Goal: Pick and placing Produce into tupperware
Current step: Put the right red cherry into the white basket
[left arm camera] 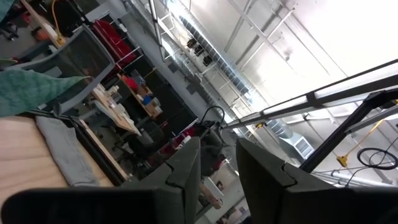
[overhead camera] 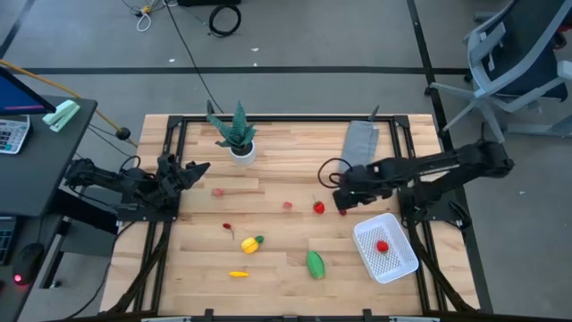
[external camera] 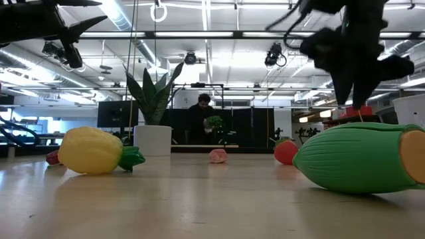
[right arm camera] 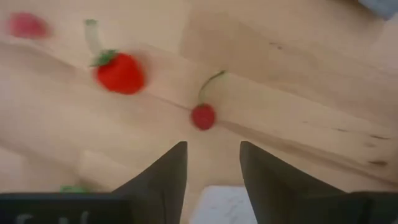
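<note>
You are just starting: one red piece (overhead camera: 382, 246) is lying in the white plastic tupperware (overhead camera: 401, 265), at five o'clock. Your right hand (overhead camera: 340, 200), unclenched and holding nothing, is hovering over a small red cherry (right arm camera: 203, 116).

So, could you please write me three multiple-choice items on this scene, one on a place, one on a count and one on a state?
1. Where does the right gripper hover?
A. above a small cherry
B. inside the tupperware
C. over the potted plant

2. How many produce pieces lie in the tupperware?
A. none
B. one
C. three

3. How do the right gripper's fingers stand?
A. shut on a strawberry
B. shut on the grey cloth
C. apart, holding nothing

Answers:
1 A, the right wrist view shows the cherry just ahead of the fingertips, beside a strawberry.
2 B, the high view shows a single red piece in it.
3 C, the right wrist view shows bare table between the two fingers.
</note>
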Controlling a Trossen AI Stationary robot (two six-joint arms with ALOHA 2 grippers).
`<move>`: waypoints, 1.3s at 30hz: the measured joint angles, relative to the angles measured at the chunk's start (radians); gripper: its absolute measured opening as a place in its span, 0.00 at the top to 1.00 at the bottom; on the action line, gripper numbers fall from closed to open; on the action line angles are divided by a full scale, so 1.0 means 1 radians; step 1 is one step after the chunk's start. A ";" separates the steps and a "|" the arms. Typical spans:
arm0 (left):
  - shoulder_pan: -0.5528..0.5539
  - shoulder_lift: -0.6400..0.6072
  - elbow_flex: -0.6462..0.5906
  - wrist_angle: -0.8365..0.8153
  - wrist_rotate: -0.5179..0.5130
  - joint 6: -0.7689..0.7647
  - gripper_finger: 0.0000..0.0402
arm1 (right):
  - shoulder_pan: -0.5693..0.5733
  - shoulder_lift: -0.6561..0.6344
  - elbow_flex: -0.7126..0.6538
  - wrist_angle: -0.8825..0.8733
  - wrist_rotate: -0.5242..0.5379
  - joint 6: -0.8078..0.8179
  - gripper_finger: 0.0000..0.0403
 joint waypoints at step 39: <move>0.000 0.000 0.000 -0.006 0.000 0.029 0.73 | -0.063 0.286 -0.043 0.257 -0.051 -0.133 0.58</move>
